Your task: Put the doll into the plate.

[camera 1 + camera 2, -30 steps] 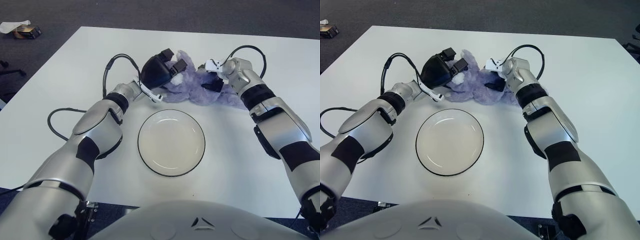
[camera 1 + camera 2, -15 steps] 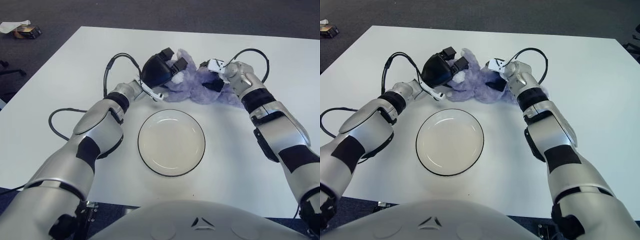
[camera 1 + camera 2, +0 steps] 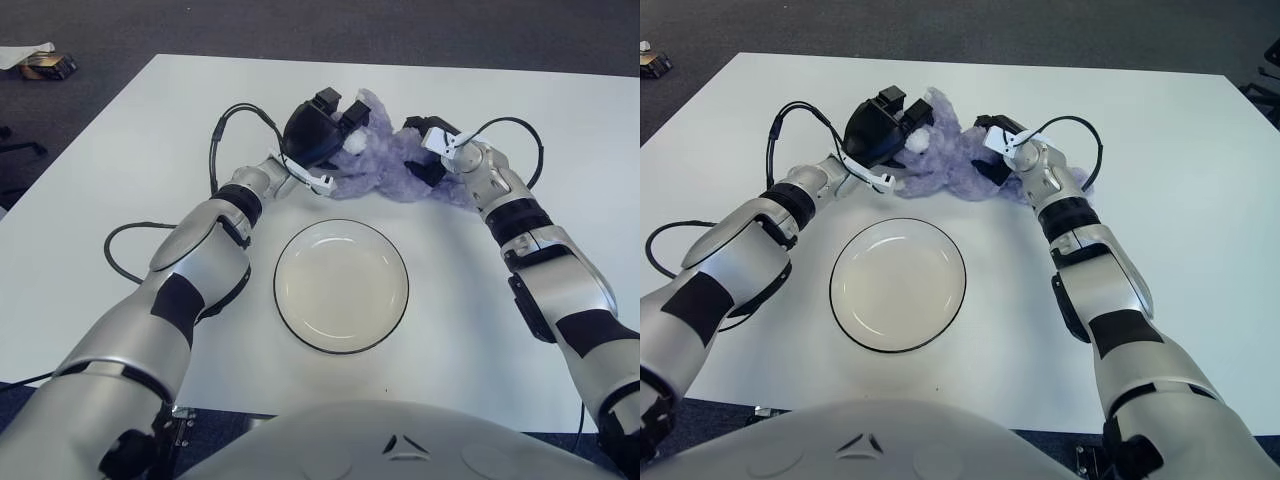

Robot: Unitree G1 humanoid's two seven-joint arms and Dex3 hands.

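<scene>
A purple plush doll (image 3: 388,158) sits beyond the white, dark-rimmed plate (image 3: 290,322), which holds nothing. My left hand (image 3: 322,128) is black and closes on the doll's left end, with its fingers (image 3: 352,112) over the head near a white patch. From the other side, my right hand (image 3: 432,150) presses into the doll, its dark fingers sunk in the plush. The doll is bunched between the two hands, and I cannot tell whether it still touches the table.
The white table (image 3: 540,90) has its far edge just behind the doll. Black cables (image 3: 520,125) loop off my left forearm (image 3: 112,250) and my right wrist. A small box (image 3: 45,65) lies on the dark floor at top left.
Both hands have stayed nearly where they were, with the doll between them. The doll looks more bunched and narrower than before.
</scene>
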